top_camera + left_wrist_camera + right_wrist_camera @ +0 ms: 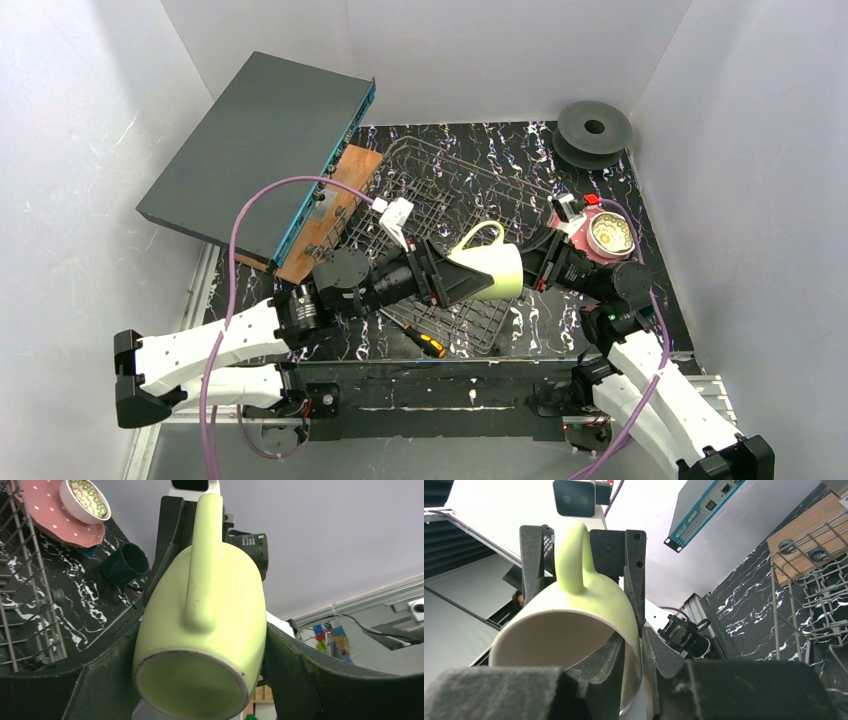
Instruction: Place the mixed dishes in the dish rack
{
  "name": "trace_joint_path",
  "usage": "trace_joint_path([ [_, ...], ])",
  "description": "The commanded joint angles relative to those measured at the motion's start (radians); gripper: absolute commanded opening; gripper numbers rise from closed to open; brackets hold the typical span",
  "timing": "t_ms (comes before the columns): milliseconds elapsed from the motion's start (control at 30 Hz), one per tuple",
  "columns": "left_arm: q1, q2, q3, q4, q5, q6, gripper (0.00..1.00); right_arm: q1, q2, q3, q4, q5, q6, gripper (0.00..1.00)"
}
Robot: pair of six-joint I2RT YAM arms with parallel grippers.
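Right pincer point(639, 649), mug point(574, 600) rim clamped between jaws

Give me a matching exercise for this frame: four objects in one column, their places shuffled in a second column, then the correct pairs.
Things:
1. pale yellow-green mug
2. white bowl
3. screwdriver
4. black spool disc

Places:
A. far right corner of the table
B. on the pink plate
C. on the table, by the near edge of the dish rack
D. rim pinched by the right gripper, above the dish rack

Pairs: 1-D, 2-B, 3-C, 4-A
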Motion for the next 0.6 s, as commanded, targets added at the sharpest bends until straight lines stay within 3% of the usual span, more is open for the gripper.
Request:
trace_joint_path([
  [0, -0.004, -0.061, -0.020, 0.105, -0.034, 0.056, 0.15, 0.007, -0.013, -0.001, 0.016, 0.011, -0.027, 0.37],
  [167, -0.004, -0.095, -0.021, 0.038, -0.066, 0.076, 0.00, 0.005, -0.012, 0.008, -0.039, 0.011, -0.061, 0.74],
  [300, -0.005, -0.141, -0.010, -0.069, -0.132, 0.103, 0.00, 0.005, -0.024, 0.041, -0.233, 0.029, -0.160, 0.98],
  [400, -0.004, -0.167, 0.061, -0.271, -0.223, 0.136, 0.00, 0.006, -0.040, 0.096, -0.497, 0.077, -0.284, 0.98],
  [567, -0.004, -0.148, 0.215, -0.612, -0.386, 0.243, 0.00, 0.004, -0.055, 0.167, -0.766, 0.180, -0.407, 0.98],
])
